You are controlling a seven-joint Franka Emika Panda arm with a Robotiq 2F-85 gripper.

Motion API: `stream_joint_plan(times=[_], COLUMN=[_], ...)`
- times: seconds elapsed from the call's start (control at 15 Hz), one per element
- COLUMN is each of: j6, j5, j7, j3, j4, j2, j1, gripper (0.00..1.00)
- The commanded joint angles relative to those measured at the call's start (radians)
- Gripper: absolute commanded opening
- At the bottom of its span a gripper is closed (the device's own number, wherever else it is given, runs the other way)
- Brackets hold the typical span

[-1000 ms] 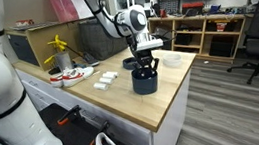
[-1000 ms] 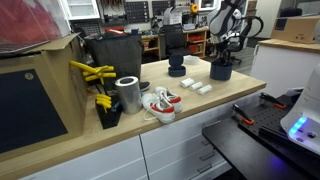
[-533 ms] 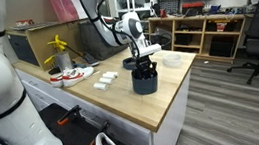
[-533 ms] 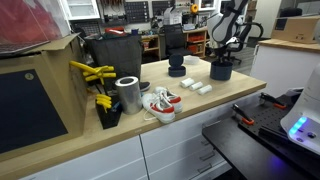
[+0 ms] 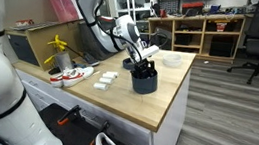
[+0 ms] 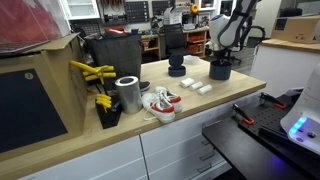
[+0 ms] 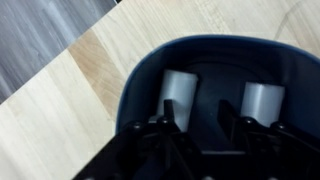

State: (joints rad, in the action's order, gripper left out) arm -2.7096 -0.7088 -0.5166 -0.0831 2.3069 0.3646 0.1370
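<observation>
A dark blue cup (image 5: 145, 81) stands upright near one end of the wooden counter (image 5: 155, 111), close to its side edge, and the hand (image 5: 143, 64) hangs straight above it with its tips dipped into the mouth. In the wrist view the cup (image 7: 150, 70) fills much of the frame, and the hand (image 7: 220, 100) is released: its two dark fingertips (image 7: 178, 95) stand apart inside the rim with part of a white piece and the dark interior between them, gripping nothing. Two white pieces lie in the cup. In an exterior view one shallow white bowl (image 5: 171, 60) sits just behind the cup, and it looks empty. In an exterior view one second dark round piece (image 6: 176, 68) stands apart from the cup (image 6: 221, 70). At least two small white blocks (image 6: 195, 88) lie flat between them, nearer the front. Farther along are two red and white sneakers (image 6: 160, 103), side by side, one metal can (image 6: 127, 95), and a small dark holder (image 6: 108, 112) with yellow-handled tools (image 6: 92, 72) above it.
</observation>
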Motion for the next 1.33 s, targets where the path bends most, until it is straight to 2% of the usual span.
stream_joint_plan(times=[0.0,0.13,0.2,0.47,0.6,0.87,1.0,1.2,1.27], j6=[-0.08,-0.106,-0.116,-0.176,-0.207,-0.278,-0.307,-0.34,-0.341], j5=[-0.088,-0.128,-0.146,-0.243,-0.296,-0.424,-0.491,-0.56,-0.574], j7=[0.083,0.116,0.13,0.205,0.25,0.362,0.416,0.472,0.483], j3=[-0.039,-0.048,-0.052,-0.078,-0.095,-0.137,-0.155,-0.166,-0.167], j4=[0.052,0.065,0.07,0.082,0.087,0.087,0.084,0.084,0.085], j2=[-0.041,-0.044,-0.042,-0.032,-0.035,-0.028,-0.02,-0.006,-0.001], j1=[-0.024,-0.025,-0.025,-0.029,-0.032,-0.042,-0.042,-0.035,-0.032], gripper=[0.45,0.38,0.41,0.39,0.44,0.66,0.69,0.49,0.35])
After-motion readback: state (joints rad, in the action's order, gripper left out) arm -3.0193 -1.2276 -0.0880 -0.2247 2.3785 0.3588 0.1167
